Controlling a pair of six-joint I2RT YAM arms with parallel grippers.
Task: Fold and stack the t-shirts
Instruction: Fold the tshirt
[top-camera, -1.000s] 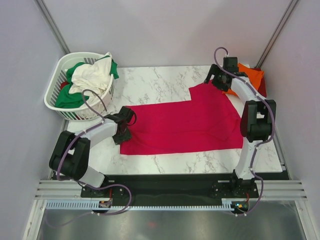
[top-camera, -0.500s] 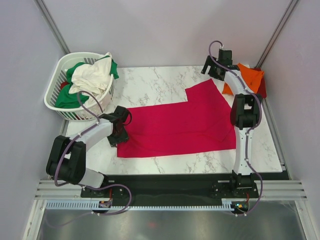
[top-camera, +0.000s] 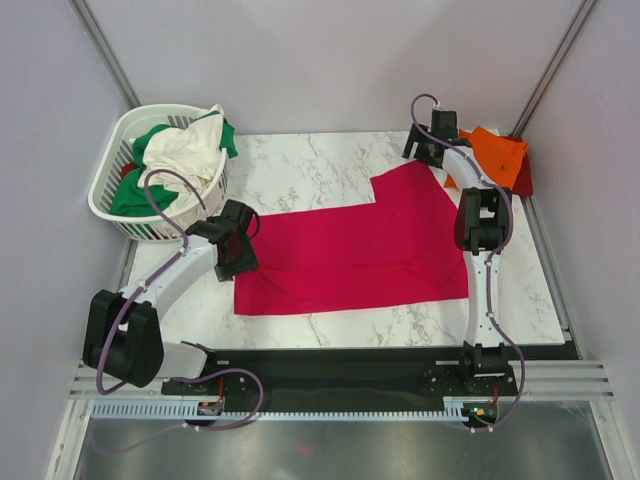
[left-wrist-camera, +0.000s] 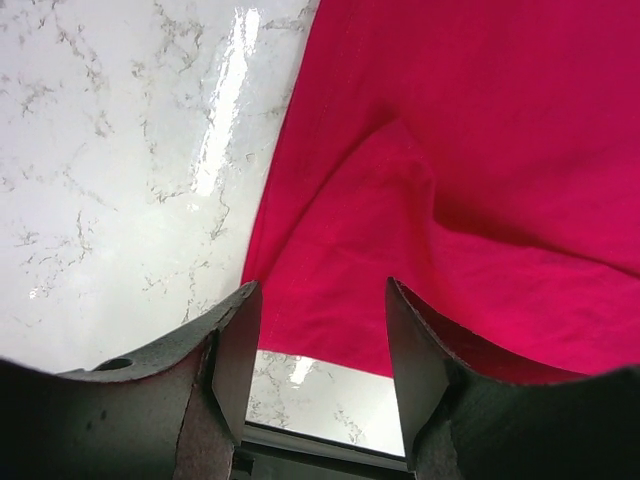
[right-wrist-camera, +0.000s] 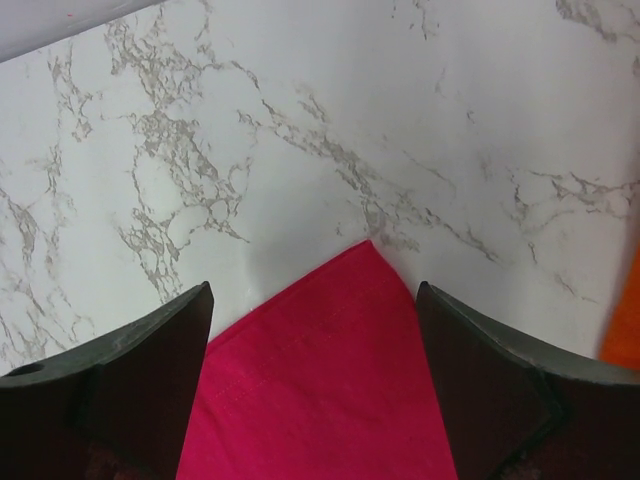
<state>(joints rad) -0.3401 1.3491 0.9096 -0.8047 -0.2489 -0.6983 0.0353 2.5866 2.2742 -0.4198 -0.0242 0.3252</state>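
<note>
walls (top-camera: 300, 60) plain grey | table (top-camera: 300, 165) white marble, glossy | floor (top-camera: 330, 450) perhaps metal

A crimson-pink t-shirt (top-camera: 360, 250) lies spread flat mid-frame. An orange t-shirt (top-camera: 503, 155) sits crumpled upper right, seemingly atop a dark red t-shirt (top-camera: 524, 180). A green t-shirt (top-camera: 133, 200) and cream t-shirt (top-camera: 185, 150) are heaped upper left.

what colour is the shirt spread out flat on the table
The spread t-shirt is plain crimson-pink, with no pattern; the top external view shows it best.

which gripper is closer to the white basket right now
Left. The left gripper is close beside the basket; the right gripper is across the table by the orange shirt.
</note>
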